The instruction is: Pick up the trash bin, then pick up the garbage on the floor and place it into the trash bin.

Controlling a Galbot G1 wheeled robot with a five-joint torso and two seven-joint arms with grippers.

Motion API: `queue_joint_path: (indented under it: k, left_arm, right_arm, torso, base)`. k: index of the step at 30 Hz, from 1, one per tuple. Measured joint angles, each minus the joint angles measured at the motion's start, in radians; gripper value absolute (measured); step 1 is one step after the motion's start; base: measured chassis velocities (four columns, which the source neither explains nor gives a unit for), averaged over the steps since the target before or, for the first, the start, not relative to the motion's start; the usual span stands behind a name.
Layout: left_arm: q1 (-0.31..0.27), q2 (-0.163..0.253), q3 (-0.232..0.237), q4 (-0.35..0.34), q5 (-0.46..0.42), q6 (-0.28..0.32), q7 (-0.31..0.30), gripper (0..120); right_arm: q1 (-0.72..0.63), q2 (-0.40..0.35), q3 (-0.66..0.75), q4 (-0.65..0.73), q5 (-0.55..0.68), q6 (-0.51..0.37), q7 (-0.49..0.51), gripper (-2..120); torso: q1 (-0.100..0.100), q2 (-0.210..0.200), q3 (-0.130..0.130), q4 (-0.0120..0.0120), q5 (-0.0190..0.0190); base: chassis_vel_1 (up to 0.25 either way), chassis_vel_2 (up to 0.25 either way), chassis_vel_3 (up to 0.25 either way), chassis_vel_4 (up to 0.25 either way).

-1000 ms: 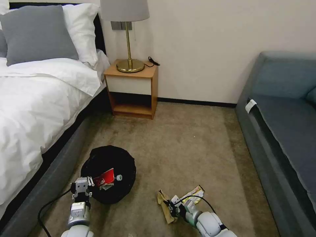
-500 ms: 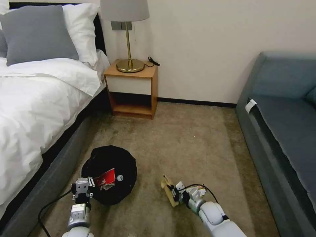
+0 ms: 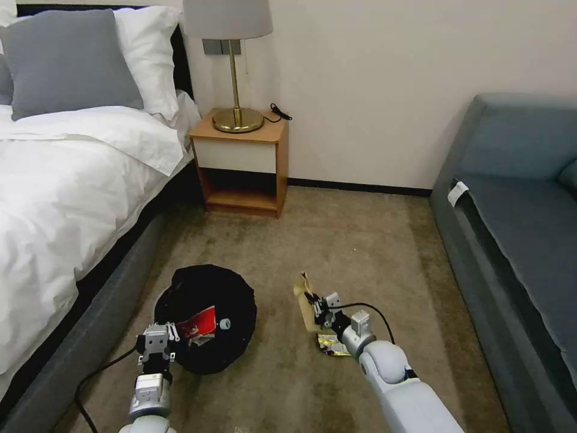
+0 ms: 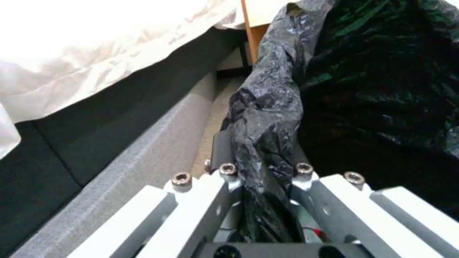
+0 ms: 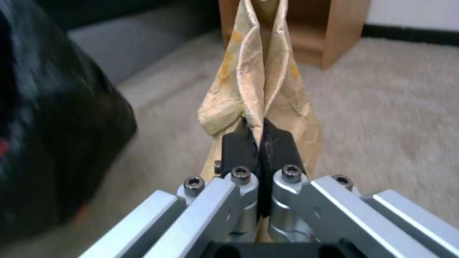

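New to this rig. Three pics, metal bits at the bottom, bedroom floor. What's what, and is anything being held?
It is a wheeled robot with two arms. The wide picture comes from its head camera, looking down at a carpeted floor between a bed and a sofa. The other two come from cameras on each wrist, so the metal parts at the bottom are that arm's own gripper.

The left gripper is shut on the black bag at the rim of the trash bin; the left wrist view shows the crinkled plastic pinched between its fingers. Inside the bin lie a red-white packet and a bottle, of which the white cap shows.

The right gripper is shut on a brown crumpled wrapper, lifted off the carpet. A silver-yellow foil wrapper lies on the floor beneath that arm.
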Motion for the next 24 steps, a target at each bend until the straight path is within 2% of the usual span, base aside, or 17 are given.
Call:
queue_joint_path:
  k: [14, 24]
  left_arm:
    - [0.014, -0.017, 0.018, -0.009, 0.019, -0.002, -0.006, 4]
    - [0.021, -0.029, 0.035, -0.027, 0.017, -0.003, -0.007, 4]
  right_arm:
    - [-0.008, 0.059, -0.144, 0.197, 0.27, -0.008, 0.072, 0]
    - [-0.04, 0.134, -0.26, 0.218, 0.268, 0.022, 0.08, 0]
  torso:
    - [0.0, 0.0, 0.0, 0.0, -0.0001]
    - [0.0, 0.0, 0.0, 0.0, -0.0002]
  base:
    - [0.0, 0.0, 0.0, 0.0]
    - [0.0, 0.0, 0.0, 0.0]
